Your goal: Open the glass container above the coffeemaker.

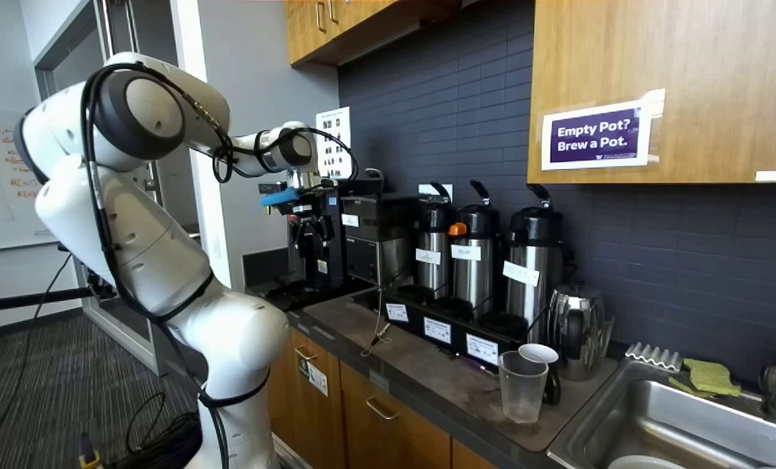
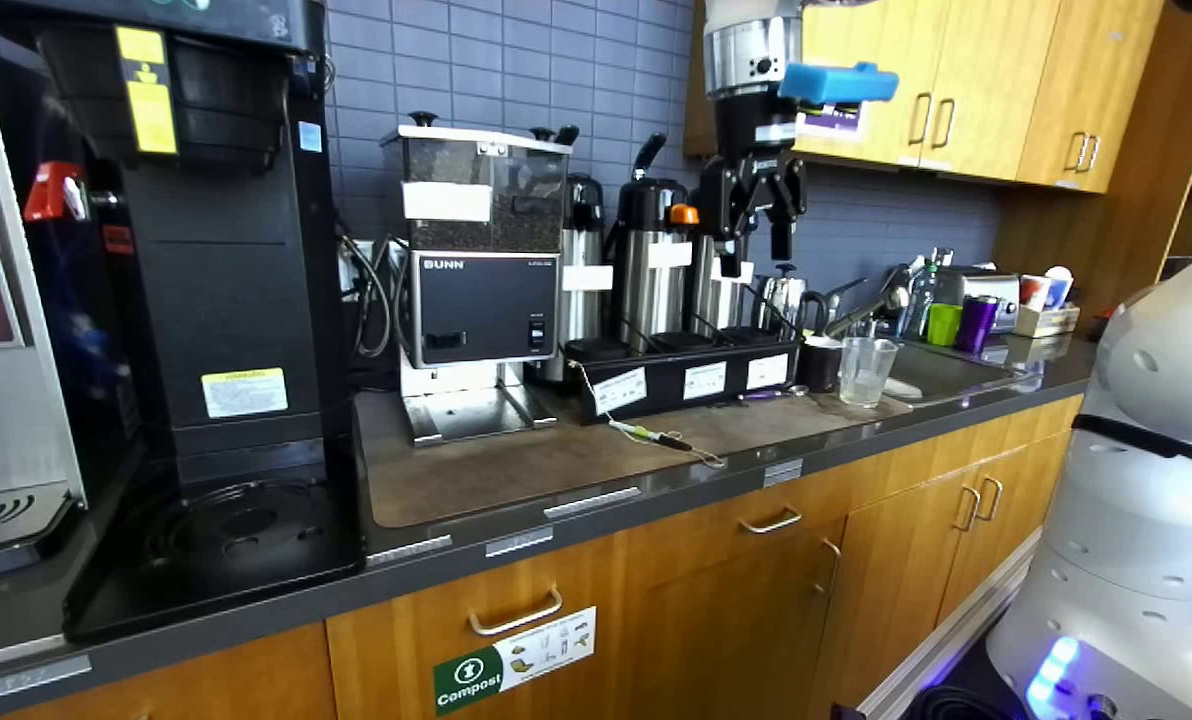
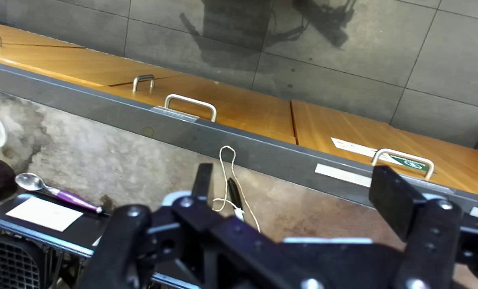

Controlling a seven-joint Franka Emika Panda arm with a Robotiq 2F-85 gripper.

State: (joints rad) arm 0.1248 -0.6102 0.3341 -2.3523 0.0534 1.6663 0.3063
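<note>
Smoky grey and see-through, the glass container (image 2: 481,222) sits on top of the coffeemaker (image 2: 486,308), its lid (image 2: 456,135) on and a black knob (image 2: 423,118) standing up from it. The gripper (image 2: 756,250) hangs over the worktop (image 3: 106,144), well apart from the container, jaws spread with nothing between them. I'd travel above lid height, clear of the levers (image 2: 648,153) on the pump pots (image 2: 648,285), line the jaws either side of the knob, pinch squarely, then swing the hinged lid gently up and over.
</note>
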